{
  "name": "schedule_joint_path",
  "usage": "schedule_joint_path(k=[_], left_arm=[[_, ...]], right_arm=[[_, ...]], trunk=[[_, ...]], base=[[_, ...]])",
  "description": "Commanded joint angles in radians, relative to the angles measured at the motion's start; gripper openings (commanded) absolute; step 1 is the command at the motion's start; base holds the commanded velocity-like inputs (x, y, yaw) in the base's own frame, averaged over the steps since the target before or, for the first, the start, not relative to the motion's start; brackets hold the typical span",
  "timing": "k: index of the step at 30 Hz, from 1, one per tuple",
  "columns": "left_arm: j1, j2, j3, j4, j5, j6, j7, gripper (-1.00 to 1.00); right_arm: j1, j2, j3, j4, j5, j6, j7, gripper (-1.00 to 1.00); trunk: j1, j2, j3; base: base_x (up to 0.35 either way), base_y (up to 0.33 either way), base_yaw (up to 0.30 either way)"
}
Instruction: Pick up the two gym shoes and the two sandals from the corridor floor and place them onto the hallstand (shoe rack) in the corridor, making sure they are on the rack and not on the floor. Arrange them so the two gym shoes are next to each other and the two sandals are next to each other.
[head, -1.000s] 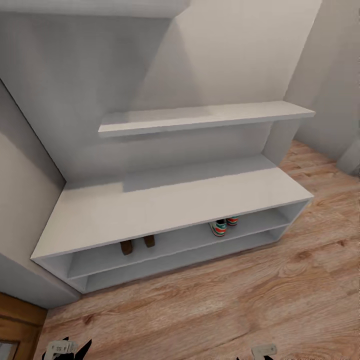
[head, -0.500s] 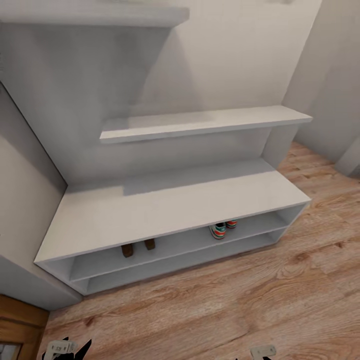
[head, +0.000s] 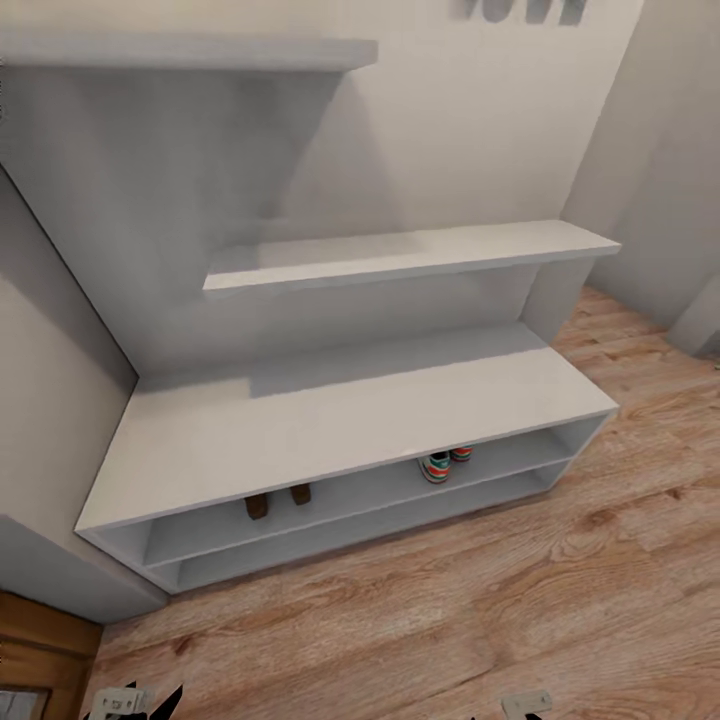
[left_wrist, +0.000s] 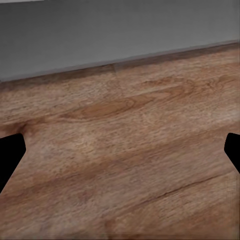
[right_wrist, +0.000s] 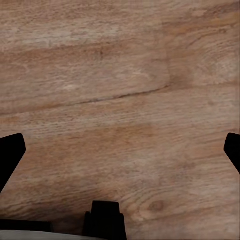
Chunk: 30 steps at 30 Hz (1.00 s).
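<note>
The hallstand (head: 330, 420) stands against the wall in the head view, with stepped white shelves above it. On its upper open shelf level the two sandals (head: 257, 505) sit side by side at the left, only their brown ends showing. The two gym shoes (head: 436, 466) sit next to each other further right on the same level, heels outward. The corridor floor (head: 480, 600) in front of the rack has no shoes on it. My left gripper (left_wrist: 120, 150) and right gripper (right_wrist: 120, 150) hang open over bare planks, nothing between their fingers.
A grey wall panel (head: 50, 430) flanks the rack's left end, and a wooden door edge (head: 40, 640) shows at the lower left. Open wood floor runs to the right of the rack toward the far wall (head: 650, 200).
The whole head view has shifted: the rack sits slightly smaller and more wall shows above, so the camera moved. The shoes and sandals stay where they were.
</note>
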Motion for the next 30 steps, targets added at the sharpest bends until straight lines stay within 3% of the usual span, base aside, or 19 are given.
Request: schedule_joint_path(k=[1, 9, 30], left_arm=[[-0.001, 0.0, 0.003, 0.003, 0.008, 0.002, -0.01, 1.0], [-0.001, 0.0, 0.003, 0.008, 0.007, 0.001, -0.01, 1.0], [-0.001, 0.001, 0.004, 0.009, 0.012, 0.0, -0.01, 1.0]], right_arm=[[0.0, 0.0, 0.008, 0.001, -0.002, -0.002, -0.005, 1.0], [0.0, 0.0, 0.008, 0.001, -0.002, -0.002, -0.005, 1.0], [0.0, 0.0, 0.008, 0.001, -0.002, -0.002, -0.005, 1.0]], trunk=[[-0.004, 0.007, 0.003], [-0.035, 0.063, 0.028], [-0.035, 0.063, 0.028]], base=[[0.0, 0.0, 0.0], [0.0, 0.0, 0.0], [0.0, 0.0, 0.0]])
